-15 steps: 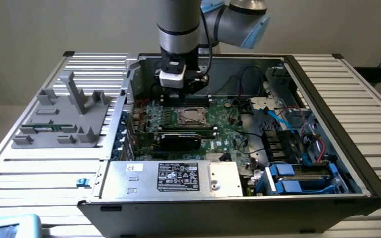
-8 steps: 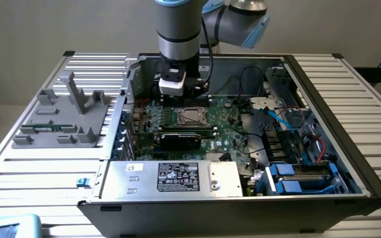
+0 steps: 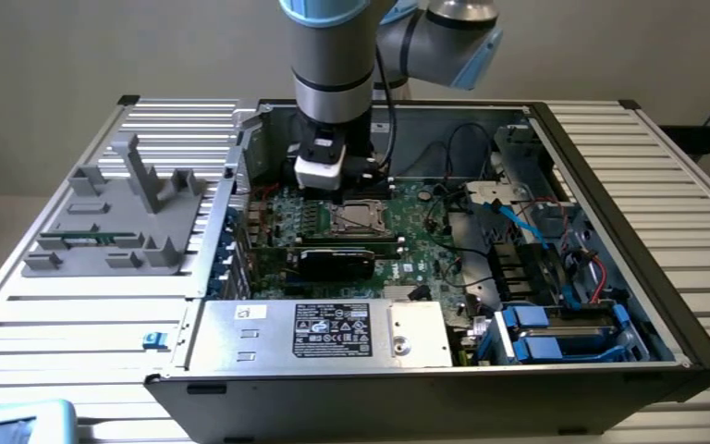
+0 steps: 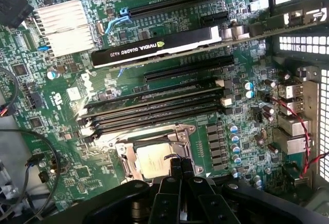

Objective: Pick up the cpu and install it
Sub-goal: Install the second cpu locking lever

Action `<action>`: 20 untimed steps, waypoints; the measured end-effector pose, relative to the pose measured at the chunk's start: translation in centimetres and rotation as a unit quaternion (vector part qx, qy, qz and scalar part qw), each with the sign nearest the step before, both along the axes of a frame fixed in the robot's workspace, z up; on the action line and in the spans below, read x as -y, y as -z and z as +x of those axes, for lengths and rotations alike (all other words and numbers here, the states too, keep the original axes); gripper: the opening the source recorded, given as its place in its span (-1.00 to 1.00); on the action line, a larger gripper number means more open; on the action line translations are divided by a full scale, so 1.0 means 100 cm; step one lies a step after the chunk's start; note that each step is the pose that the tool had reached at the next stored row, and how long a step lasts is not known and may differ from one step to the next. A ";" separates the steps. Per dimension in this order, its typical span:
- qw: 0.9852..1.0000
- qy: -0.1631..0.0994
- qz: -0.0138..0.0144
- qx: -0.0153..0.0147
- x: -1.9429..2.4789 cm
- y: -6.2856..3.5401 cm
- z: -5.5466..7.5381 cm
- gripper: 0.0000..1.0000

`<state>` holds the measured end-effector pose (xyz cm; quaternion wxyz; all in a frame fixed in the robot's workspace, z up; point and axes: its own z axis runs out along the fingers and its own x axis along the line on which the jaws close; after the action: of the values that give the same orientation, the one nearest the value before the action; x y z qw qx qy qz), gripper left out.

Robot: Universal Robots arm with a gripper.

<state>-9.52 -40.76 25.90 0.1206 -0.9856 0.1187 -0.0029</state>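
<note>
From the exterior view, your gripper (image 3: 334,190) hangs just above the socket (image 3: 358,216) in the open computer case (image 3: 651,277), where the one cpu (image 3: 358,217) lies. Keep it square to the frame and descend slowly.

In the wrist view, the fingers (image 4: 177,168) are pinched fully together at the cpu's (image 4: 153,161) edge, holding nothing. One graphics card (image 4: 154,49) sits beyond the socket (image 4: 154,158).

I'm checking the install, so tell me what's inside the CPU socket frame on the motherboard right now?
A silver-topped cpu lies flat inside the metal socket frame. The shut hand hangs just over its edge and covers one corner. The contacts beneath the chip are hidden.
</note>
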 end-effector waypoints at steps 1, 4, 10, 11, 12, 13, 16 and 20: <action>1.000 0.001 0.003 0.000 0.0008 0.0008 0.000 -0.77; 1.000 0.005 0.009 0.000 0.0032 0.0024 0.000 -0.77; 1.000 0.014 0.010 0.000 0.0100 0.0042 0.000 -0.77; 1.000 0.015 0.010 0.000 0.0111 0.0047 0.000 -0.77; 1.000 0.017 0.010 0.000 0.0121 0.0054 0.000 -0.77; 1.000 0.019 0.010 0.000 0.0129 0.0062 0.000 -0.77; 1.000 0.027 0.011 -0.001 0.0146 0.0100 0.000 -0.77; 0.999 0.038 0.010 -0.006 0.0155 0.0148 0.000 -0.77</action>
<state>-9.53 -42.31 24.42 0.1298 -0.9791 0.1565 -0.0002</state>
